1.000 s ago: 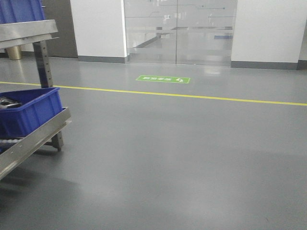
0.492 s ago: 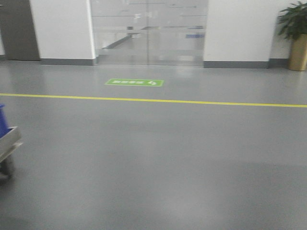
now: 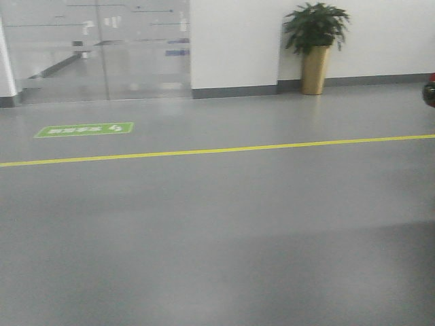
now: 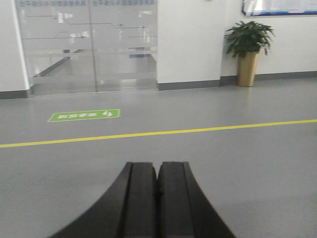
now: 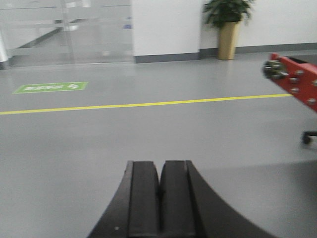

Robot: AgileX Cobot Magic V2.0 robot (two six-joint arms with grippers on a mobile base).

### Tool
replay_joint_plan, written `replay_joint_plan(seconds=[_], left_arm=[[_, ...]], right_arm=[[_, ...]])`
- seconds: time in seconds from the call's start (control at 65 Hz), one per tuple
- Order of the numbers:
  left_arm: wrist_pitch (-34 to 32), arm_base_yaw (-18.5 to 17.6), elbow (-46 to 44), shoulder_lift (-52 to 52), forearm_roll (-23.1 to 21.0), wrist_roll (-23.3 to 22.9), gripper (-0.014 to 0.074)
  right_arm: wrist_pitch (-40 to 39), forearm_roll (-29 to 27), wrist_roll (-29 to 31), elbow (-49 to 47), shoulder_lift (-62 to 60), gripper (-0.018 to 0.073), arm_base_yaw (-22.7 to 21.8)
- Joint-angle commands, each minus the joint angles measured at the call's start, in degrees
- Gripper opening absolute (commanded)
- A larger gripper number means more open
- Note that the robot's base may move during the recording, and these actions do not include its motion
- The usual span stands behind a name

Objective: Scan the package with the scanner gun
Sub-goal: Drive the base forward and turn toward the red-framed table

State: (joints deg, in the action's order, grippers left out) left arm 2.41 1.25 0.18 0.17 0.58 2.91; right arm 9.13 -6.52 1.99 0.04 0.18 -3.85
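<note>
Facing forward, the left gripper [image 4: 158,168] and right gripper [image 5: 160,168] have jaws pressed together on nothing, probably tucked for driving. Neither package nor scanner gun shows in any view; only a yellow line [image 3: 224,151] and potted plant [image 3: 315,41] lie ahead.

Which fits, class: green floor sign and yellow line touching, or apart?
Apart. The left wrist view shows grey floor between green floor sign and yellow line.

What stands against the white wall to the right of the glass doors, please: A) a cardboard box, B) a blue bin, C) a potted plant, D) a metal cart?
C: a potted plant in a gold pot stands by the white wall, right of the glass doors.
</note>
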Motion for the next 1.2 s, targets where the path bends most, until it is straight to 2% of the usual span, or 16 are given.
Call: replay_joint_plan(seconds=[0.0, 1.185], left_arm=[[-0.81, -0.28, -0.18, -0.17, -0.21, -0.37, -0.0111], [-0.81, -0.26, -0.18, -0.17, -0.21, -0.37, -0.0111]], right_arm=[[-1.02, -0.04, 0.19, -0.04, -0.18, -0.0159, -0.38], [-1.02, -0.04, 0.19, -0.04, -0.18, -0.0159, -0.38]])
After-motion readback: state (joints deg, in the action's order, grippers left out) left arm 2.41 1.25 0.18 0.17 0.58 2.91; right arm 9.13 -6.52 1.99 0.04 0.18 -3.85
